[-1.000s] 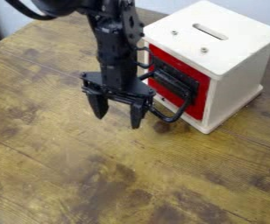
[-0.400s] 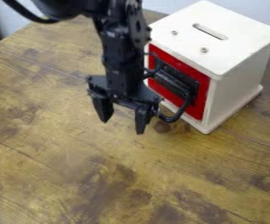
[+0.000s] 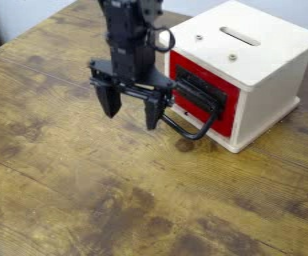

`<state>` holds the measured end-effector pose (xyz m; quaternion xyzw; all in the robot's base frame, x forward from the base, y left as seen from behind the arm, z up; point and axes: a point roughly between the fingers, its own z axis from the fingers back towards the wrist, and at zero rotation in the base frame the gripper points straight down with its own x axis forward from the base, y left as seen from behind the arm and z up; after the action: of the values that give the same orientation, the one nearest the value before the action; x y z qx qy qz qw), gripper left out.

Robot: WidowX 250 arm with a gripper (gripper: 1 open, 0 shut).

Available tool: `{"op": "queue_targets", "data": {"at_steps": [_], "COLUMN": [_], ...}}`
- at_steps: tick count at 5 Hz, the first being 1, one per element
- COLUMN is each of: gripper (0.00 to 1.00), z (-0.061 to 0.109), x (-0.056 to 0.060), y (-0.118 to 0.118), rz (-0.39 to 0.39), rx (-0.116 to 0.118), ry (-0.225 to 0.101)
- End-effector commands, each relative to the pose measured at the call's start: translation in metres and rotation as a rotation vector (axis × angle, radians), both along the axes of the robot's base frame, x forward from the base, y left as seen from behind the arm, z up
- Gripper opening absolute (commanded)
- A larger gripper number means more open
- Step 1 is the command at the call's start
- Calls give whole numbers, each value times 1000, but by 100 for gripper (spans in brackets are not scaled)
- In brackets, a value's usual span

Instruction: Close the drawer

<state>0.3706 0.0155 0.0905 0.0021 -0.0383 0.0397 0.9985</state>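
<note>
The drawer [image 3: 197, 78] is a red front set in the near face of a cream box [image 3: 250, 55] with a slot in its top. The front sits about level with the casing, and none of the drawer's inner walls show. A black handle [image 3: 201, 101] runs across the front, with a black loop [image 3: 184, 128] sticking out above the table. My gripper [image 3: 130, 119] points straight down just left of the drawer front. It hangs above the table, open, with nothing between its fingers [image 3: 109, 105]. It touches neither the drawer nor the handle.
The box stands at the back right of a worn wooden table [image 3: 90, 190]. A small dark knot or disc [image 3: 185, 145] lies on the wood by the box's near corner. The table's far edge runs along the upper left.
The gripper first edged down and right toward the drawer front. It has since lifted and drawn back to the left, still open. The drawer front looks unchanged.
</note>
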Motion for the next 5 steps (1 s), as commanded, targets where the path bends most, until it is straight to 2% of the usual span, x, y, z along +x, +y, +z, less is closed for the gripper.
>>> {"op": "queue_targets", "data": {"at_steps": [1, 2, 3, 4, 5], "gripper": [100, 100, 100, 100, 100], "z": [42, 44, 42, 36, 29], "x": [-1, -2, -1, -1, -2], "y": [3, -1, 1, 3, 4], "rz": [29, 37, -6, 77, 142], "rx": [5, 10, 4, 10, 13], "ry": [-134, -93, -103, -99, -78]}}
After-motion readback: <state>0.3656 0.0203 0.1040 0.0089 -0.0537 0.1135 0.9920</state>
